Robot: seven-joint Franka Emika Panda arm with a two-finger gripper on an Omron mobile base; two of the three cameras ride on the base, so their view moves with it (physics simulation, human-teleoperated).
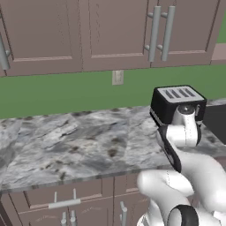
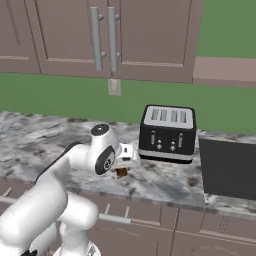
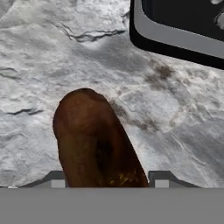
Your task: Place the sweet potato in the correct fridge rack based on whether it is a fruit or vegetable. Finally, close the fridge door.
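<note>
The gripper (image 3: 106,183) straddles a sweet potato (image 3: 94,140) on the marble counter (image 3: 39,65), fingers (image 3: 161,180) flanking it, contact unclear; firm, rounded, likely best pinched mid-body.

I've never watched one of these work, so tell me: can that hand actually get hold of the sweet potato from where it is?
Probably yes. The hand is already down over the sweet potato, with a fingertip on each side and nothing between. The toaster stands off to one side on the counter, out of the way.
</note>
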